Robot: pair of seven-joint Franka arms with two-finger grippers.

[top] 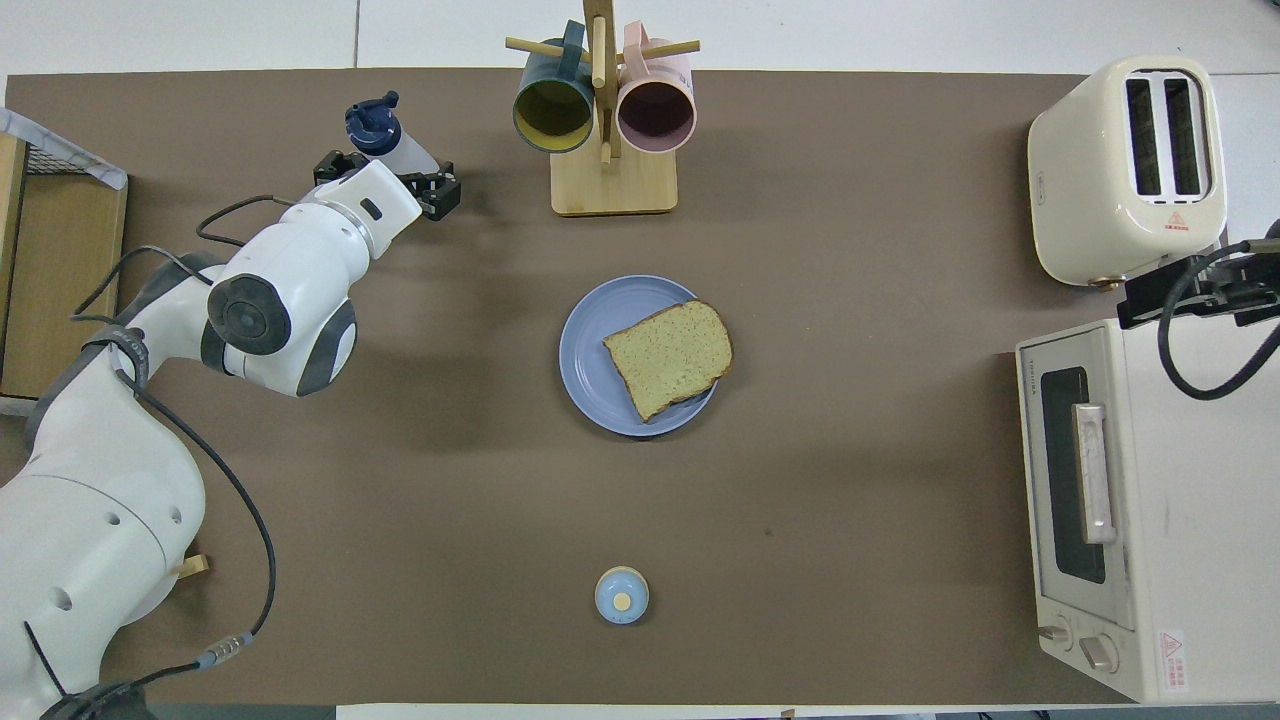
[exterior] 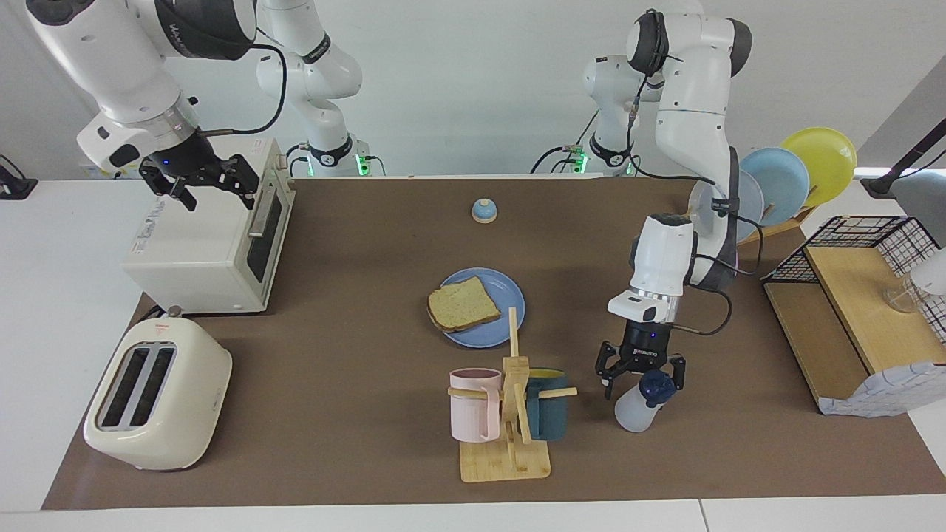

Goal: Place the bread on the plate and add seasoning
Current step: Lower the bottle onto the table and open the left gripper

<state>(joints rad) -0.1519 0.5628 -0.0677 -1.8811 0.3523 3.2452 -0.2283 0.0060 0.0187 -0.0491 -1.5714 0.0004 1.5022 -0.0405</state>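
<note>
The bread (exterior: pixel 462 304) (top: pixel 669 358) lies on the round blue plate (exterior: pixel 509 292) (top: pixel 583 350) at the table's middle. The seasoning (exterior: pixel 634 408) (top: pixel 401 153), a whitish bottle with a navy cap, rests tilted on the mat beside the mug rack, toward the left arm's end. My left gripper (exterior: pixel 641 372) (top: pixel 388 174) hangs open just over it, one finger at each side of the cap and apart from it. Up over the toaster oven (exterior: pixel 211 244), my right gripper (exterior: pixel 214 188) waits open and holds nothing.
A wooden mug rack (exterior: pixel 510 436) with a pink and a teal mug stands between plate and table edge. A small blue-domed bell (exterior: pixel 484 210) sits near the robots. A cream toaster (exterior: pixel 155 395), upright plates (exterior: pixel 794 174) and a wire-and-wood shelf (exterior: pixel 850 318) stand at the ends.
</note>
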